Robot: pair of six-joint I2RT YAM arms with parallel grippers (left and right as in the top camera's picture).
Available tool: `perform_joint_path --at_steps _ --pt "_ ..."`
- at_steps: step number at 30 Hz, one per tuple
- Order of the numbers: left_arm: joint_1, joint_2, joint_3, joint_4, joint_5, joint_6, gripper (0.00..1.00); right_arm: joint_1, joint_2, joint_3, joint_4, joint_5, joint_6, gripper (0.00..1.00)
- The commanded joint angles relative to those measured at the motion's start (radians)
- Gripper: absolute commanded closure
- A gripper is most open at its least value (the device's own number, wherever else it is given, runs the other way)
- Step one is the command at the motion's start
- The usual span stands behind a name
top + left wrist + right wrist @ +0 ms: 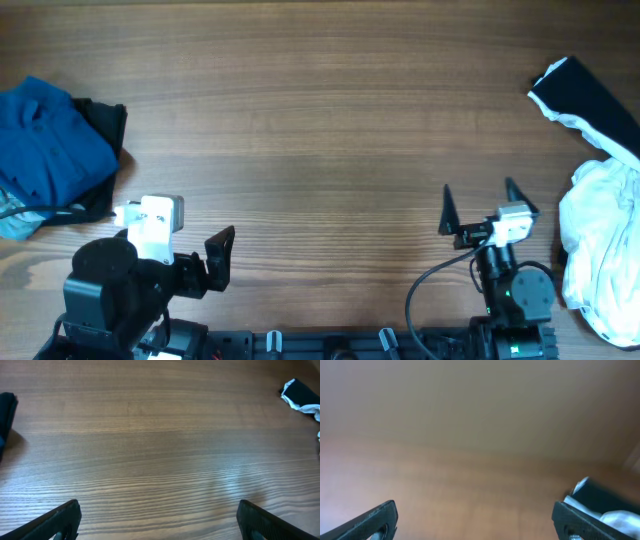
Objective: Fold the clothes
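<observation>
Counter [320, 100]: wood-grain surface, bare across the middle of the overhead frame.

Clothes, left group: a crumpled blue shirt [45, 140] lies at the left edge of the overhead frame, unfolded. A black garment [108, 122] lies against its right side and partly under it. A light-blue piece [15, 228] shows at the lower edge of the heap, touching it. What kind of garment it is cannot be told.

Clothes, right group: a black piece [585, 95] lies at the upper right of the overhead frame, running diagonally off the edge. A bunched white garment [600, 230] sits just below it at the right edge, the two touching.

Left end effector [157, 507]: at the lower left of the overhead frame, just below the blue heap. Its jaws are spread wide with only bare counter between them. It holds nothing.

Right end effector [478, 190]: at the lower right of the overhead frame, just left of the white garment and apart from it. Its jaws are spread wide and empty. Its wrist view is blurred, with black and white cloth at the lower right corner.
</observation>
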Motion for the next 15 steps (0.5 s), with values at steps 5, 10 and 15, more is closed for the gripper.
perform_joint_path --at_steps 5,10,15 --pt "-0.002 -0.003 -0.006 0.002 -0.002 0.019 0.00 -0.005 -0.011 0.000 0.009 -0.090 0.016 0.00" --pt "-0.002 -0.003 -0.006 0.002 -0.002 0.019 0.00 -0.005 -0.011 0.000 0.009 -0.090 0.017 0.00" --pt "-0.002 -0.003 -0.006 0.003 -0.002 0.019 0.00 -0.005 -0.011 0.000 0.009 -0.090 0.017 0.00"
